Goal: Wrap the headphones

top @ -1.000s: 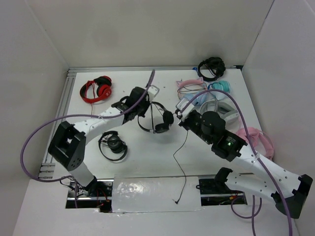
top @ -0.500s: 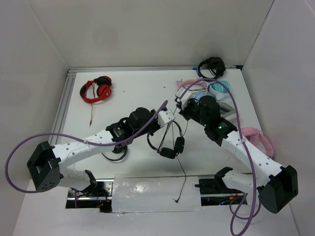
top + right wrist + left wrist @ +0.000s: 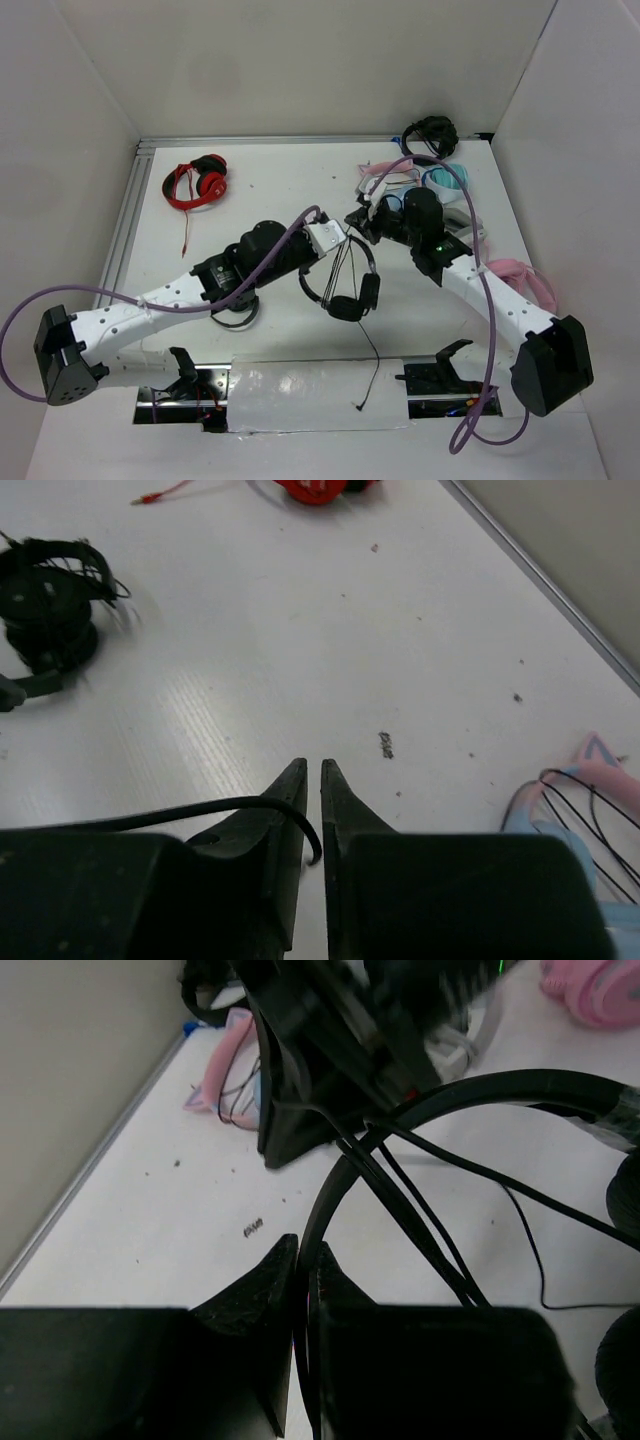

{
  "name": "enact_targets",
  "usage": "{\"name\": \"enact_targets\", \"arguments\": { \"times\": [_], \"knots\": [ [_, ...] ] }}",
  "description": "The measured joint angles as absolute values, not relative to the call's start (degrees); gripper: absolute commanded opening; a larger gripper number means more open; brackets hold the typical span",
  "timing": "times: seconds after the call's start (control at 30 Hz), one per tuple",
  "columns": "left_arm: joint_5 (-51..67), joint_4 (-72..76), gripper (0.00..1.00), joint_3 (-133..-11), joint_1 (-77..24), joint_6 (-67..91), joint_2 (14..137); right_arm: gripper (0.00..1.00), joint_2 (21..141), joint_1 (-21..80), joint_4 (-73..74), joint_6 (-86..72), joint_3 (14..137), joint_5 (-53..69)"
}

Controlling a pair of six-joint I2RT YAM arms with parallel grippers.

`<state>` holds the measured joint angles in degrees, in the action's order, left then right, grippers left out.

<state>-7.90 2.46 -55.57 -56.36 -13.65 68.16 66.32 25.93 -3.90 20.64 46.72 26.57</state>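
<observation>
Since a second ago the left gripper (image 3: 343, 252) has carried the headphones (image 3: 348, 296) up and to the right, its jaws clamped narrow on the thin headband. The right gripper (image 3: 356, 218), nearer the far right corner, is nearly closed.
</observation>
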Motion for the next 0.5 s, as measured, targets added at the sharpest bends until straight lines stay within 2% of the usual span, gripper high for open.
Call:
{"name": "enact_targets", "arguments": {
  "times": [0.03, 0.07, 0.3, 0.5],
  "knots": [
    [-8.1, 1.9, 0.0, -56.9, -56.4, -13.1, 68.2, 0.21, 66.5, 25.8, -5.3, 20.1, 46.2, 27.9],
    [-8.2, 1.1, 0.0, -58.5, -56.5, -12.7, 68.2, 0.36, 67.5, 25.6, -8.2, 18.6, 45.3, 31.2],
    [-8.5, -2.6, 0.0, -72.7, -56.6, -9.0, 68.5, 0.45, 75.9, 27.4, -17.6, 11.1, 44.4, 39.8],
    [-11.0, -4.3, 0.0, -79.2, -56.7, -7.1, 70.5, 0.46, 83.3, 32.3, -24.5, 5.4, 44.1, 41.8]
  ]
}}
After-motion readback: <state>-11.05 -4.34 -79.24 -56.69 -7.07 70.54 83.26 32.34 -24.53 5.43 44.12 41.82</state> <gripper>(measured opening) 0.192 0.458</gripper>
